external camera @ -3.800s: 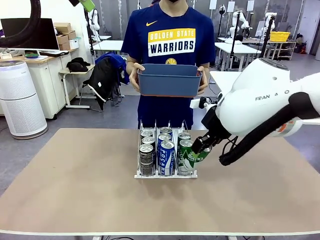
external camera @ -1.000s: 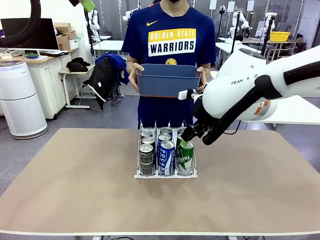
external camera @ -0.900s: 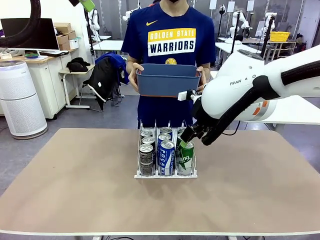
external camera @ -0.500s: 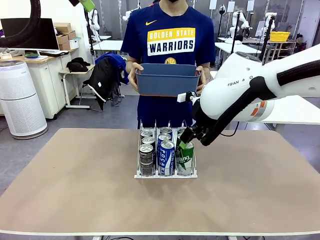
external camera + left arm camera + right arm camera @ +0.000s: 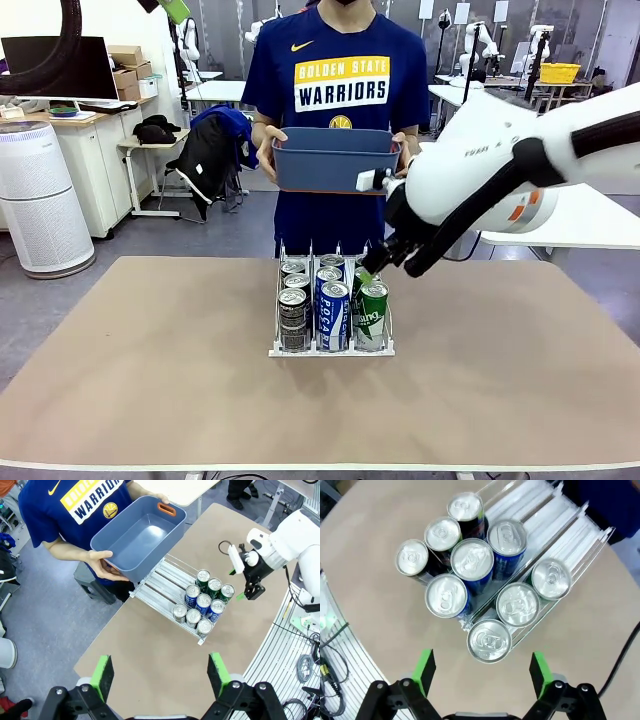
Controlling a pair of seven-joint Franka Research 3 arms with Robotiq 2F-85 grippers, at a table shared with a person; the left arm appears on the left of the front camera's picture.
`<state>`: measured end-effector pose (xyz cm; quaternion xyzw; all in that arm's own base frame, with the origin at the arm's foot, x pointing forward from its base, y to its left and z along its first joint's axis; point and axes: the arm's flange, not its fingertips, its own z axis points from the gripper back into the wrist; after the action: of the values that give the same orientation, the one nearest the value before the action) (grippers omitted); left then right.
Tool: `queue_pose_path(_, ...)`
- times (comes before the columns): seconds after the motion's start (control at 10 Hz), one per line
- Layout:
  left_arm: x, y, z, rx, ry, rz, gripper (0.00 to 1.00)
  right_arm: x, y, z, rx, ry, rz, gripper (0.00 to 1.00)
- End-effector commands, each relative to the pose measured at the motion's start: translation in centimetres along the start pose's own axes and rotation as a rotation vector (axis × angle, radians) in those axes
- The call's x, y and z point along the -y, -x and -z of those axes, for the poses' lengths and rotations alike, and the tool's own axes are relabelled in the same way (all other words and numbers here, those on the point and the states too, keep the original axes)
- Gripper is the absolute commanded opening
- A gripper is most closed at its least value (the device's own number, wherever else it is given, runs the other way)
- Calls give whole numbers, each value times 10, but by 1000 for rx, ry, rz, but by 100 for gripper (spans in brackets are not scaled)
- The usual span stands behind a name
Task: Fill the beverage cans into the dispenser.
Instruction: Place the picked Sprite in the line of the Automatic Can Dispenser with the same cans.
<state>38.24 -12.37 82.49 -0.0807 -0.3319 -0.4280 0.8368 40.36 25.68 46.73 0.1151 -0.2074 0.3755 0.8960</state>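
I counted nine beverage cans (image 5: 472, 560) standing upright in the dispenser (image 5: 331, 305) near the middle of the table (image 5: 150, 380): three black ones in one outer lane, three blue in the middle, three green in the other outer lane. The front green can (image 5: 373, 314) stood at the dispenser's near end.

My right gripper (image 5: 372, 266) hovered just above the green lane with its jaws spread wide and nothing between them; in its own wrist view the green pads (image 5: 424, 671) framed the can tops from above, the nearest green can (image 5: 489, 640) sitting between and ahead of them, not touching.

My left gripper (image 5: 161, 673) hung high over the table, also wide open and empty, well apart from the cans.

Across the table a person held one blue-grey tub (image 5: 338, 160) in both hands; the left wrist view looked down into it and showed it empty, which the front view could not.
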Motion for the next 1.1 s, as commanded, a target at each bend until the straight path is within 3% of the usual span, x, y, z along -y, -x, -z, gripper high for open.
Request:
queue_pose_path(0.0,0,2,-1,0,-1,-1,100,13,4,-45,103,-51,-46,100)
queue_pose_path(0.6,0,2,-1,0,-1,-1,100,50,-34,-172,175,-91,-89,100)
queue_pose_path(1.0,0,2,-1,0,-1,-1,100,52,-61,-263,111,-92,-113,100)
